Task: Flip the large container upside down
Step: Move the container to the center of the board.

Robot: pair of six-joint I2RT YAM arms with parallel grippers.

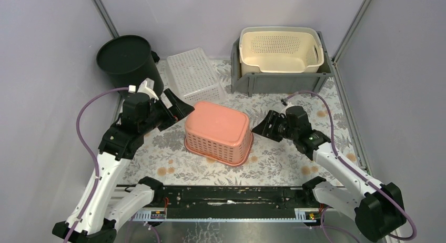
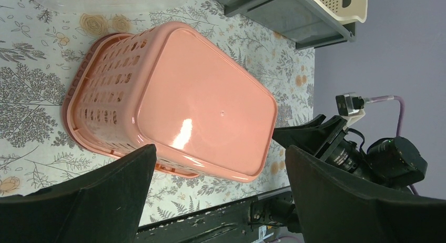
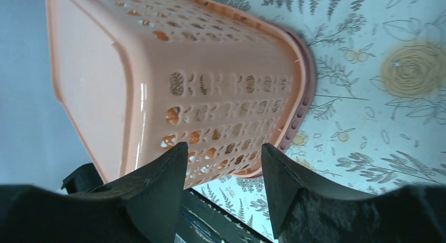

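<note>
From the top camera, the pink laundry basket point(image 1: 218, 132) is lying in the middle of the bench, a little toward the near edge. Its solid base is facing up and its rim is resting on the flowered cloth. By my reading the flip is already done (a judgement from how the basket lies). The left tool point(image 1: 176, 107) is hovering just beside the basket's far-left corner with its jaws spread wide and nothing between them. The right tool point(image 1: 265, 126) is sitting just off the basket's right side, half-spread and also gripping nothing. A black bin point(image 1: 125, 56) is standing in the far-left corner.

From the left wrist camera, the basket's glossy base point(image 2: 205, 103) is filling the frame beyond the two wide-set fingers point(image 2: 121, 185), which are touching nothing. The rim is pressing flat on the bench all along the visible side.

From the right wrist camera, the perforated side wall point(image 3: 221, 95) is showing ahead of the fingers point(image 3: 158, 185). They are standing moderately apart and short of the wall, so the basket is lying free of both tools.
</note>
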